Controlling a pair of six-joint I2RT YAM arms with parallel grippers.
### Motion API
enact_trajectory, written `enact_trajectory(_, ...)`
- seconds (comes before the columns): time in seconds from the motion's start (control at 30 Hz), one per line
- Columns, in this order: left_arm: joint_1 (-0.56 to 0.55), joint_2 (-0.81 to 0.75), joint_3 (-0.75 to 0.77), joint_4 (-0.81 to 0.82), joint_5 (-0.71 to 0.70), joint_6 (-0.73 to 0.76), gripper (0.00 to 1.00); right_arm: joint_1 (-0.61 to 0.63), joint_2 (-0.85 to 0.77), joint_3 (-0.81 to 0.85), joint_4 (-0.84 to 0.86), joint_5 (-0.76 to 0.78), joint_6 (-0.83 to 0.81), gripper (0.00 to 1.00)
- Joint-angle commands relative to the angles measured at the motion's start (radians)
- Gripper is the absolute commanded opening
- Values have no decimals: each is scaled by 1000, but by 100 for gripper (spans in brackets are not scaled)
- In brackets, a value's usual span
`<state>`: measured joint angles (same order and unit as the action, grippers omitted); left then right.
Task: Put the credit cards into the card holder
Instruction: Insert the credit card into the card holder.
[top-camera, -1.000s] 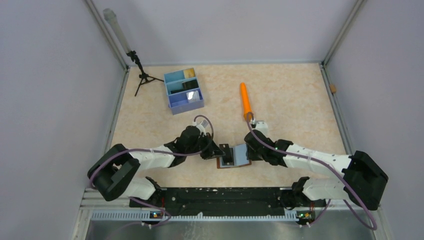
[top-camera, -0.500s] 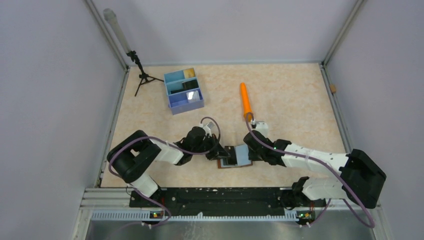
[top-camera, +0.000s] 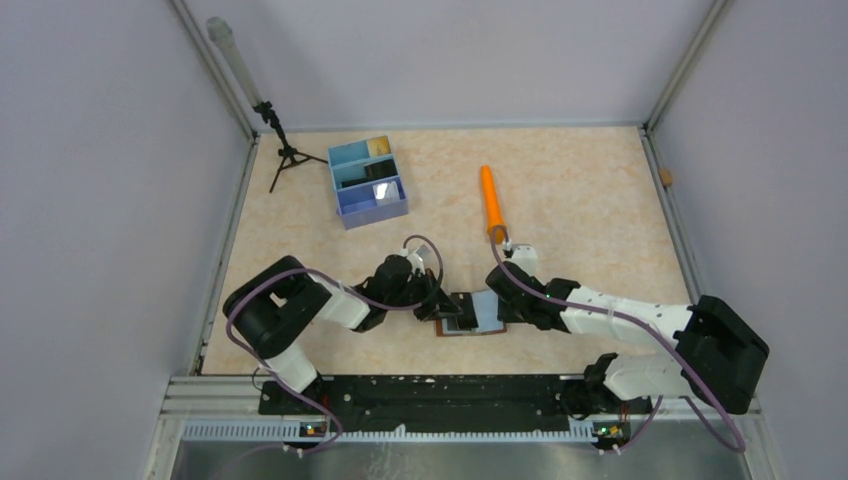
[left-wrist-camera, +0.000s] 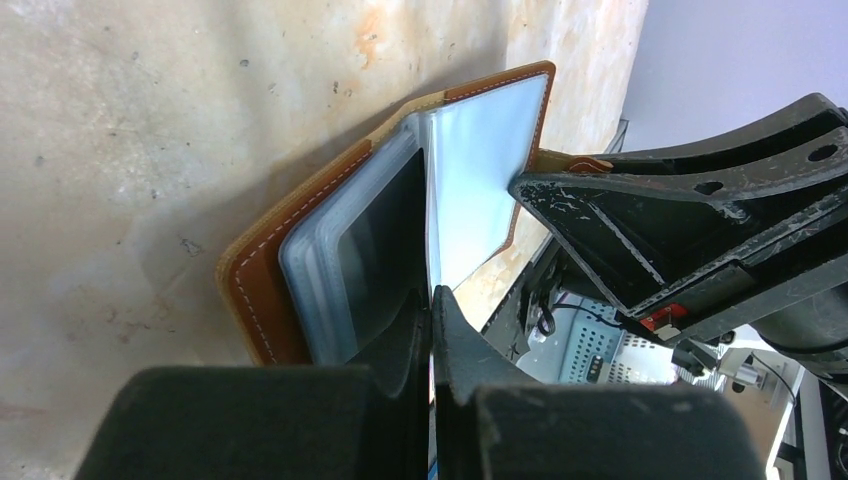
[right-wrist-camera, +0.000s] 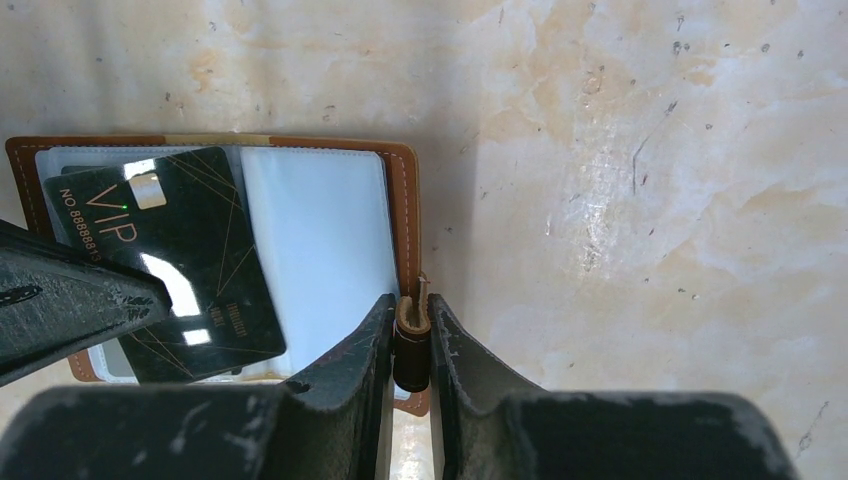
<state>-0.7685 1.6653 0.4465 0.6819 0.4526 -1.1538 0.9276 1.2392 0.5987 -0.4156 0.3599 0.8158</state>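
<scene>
**A:** Where are my arms sitting?

**B:** Both low, reaching inward. My left arm (top-camera: 330, 305) comes at the card holder (top-camera: 470, 318) from its left, elbow folded up near the base. My right arm (top-camera: 610, 315) comes from the card holder's right, forearm stretched nearly flat.

**A:** And the grippers?

**B:** My left gripper (left-wrist-camera: 432, 300) is over the card holder's left half, jaws pressed fully together; I can't tell what they pinch. My right gripper (right-wrist-camera: 411, 310) is at the card holder's right edge, fingers clamped on its tab.
</scene>
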Motion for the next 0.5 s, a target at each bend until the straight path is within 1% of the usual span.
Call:
enact_trajectory(0.0, -8, 17, -4, 50, 4, 10, 0, 8, 12, 29, -26, 33, 6, 14)
enact_trajectory(0.13, -12, 31, 3, 29, 7, 20, 0, 9, 16, 30, -28, 35, 9, 14)
enact_trajectory(0.47, -23, 74, 13, 34, 13, 28, 0, 9, 19, 30, -25, 30, 11, 13)
